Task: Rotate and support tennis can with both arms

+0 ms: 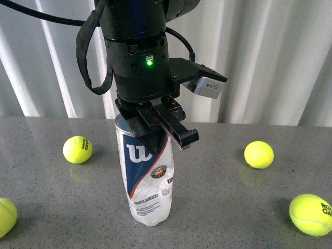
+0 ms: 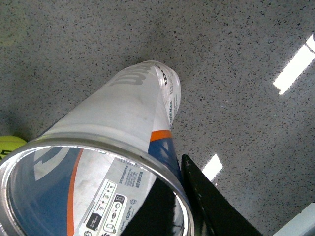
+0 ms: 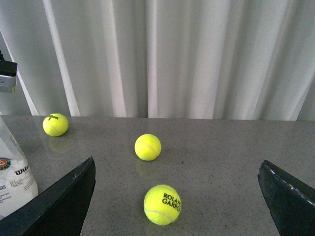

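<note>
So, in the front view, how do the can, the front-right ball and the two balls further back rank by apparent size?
1. tennis can
2. front-right ball, probably only because it sits nearer the camera
3. back-left ball and back-right ball look alike; I won't rank them.

Stood upright on grey speckled table [image 1: 233, 207]: clear plastic tennis can [image 1: 149, 181] with navy-and-white label, silver rim up, pinched at rim by black left gripper [image 1: 165, 136].

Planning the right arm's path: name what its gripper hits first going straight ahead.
Likely the nearest tennis ball, lettered ROLAND GARROS, centred ahead of the open right gripper; depth unclear, possibly the table first.
</note>
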`<control>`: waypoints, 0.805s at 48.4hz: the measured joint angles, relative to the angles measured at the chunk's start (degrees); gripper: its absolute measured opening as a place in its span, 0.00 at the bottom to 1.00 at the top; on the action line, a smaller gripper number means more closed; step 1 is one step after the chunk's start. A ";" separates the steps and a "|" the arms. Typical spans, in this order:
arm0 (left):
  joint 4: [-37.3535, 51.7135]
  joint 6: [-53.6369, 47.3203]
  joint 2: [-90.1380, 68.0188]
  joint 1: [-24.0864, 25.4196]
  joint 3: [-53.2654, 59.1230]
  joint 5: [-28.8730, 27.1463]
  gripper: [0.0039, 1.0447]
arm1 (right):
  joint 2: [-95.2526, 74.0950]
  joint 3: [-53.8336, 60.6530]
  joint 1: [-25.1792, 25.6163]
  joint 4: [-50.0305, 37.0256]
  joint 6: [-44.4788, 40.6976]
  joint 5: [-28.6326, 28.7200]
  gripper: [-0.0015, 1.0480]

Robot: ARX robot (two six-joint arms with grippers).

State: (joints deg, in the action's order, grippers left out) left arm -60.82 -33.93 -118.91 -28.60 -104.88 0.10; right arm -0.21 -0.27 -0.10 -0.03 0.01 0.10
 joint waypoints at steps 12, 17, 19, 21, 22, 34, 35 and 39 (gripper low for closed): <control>-0.81 2.32 0.11 -0.04 -0.50 3.41 0.48 | 0.00 0.00 0.00 0.00 0.00 0.00 0.93; -1.36 3.39 0.52 -0.04 -1.27 5.14 0.62 | 0.00 0.00 0.02 0.00 0.00 0.00 0.93; -1.64 3.89 0.81 -0.02 -1.62 5.99 0.67 | 0.00 0.00 0.00 0.00 0.00 0.00 0.93; -2.03 5.01 1.22 -0.02 -2.23 8.13 0.74 | 0.00 0.00 0.00 0.00 0.00 0.00 0.93; -2.05 5.53 1.49 0.02 -2.54 9.35 0.77 | 0.00 0.00 0.00 0.00 0.00 0.00 0.93; 9.09 19.67 8.61 2.40 -2.05 20.70 0.94 | 0.00 0.00 0.00 0.00 0.00 0.00 0.93; 11.52 22.58 9.68 2.80 -1.01 20.35 0.94 | 0.00 0.00 0.00 0.00 0.00 0.00 0.93; 20.13 31.01 12.98 3.98 2.89 17.66 0.94 | 0.00 0.00 0.02 0.00 0.00 0.00 0.93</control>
State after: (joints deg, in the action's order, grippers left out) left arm -40.69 -2.92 -105.93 -24.62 -102.00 17.76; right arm -0.21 -0.27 -0.08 -0.03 0.01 0.10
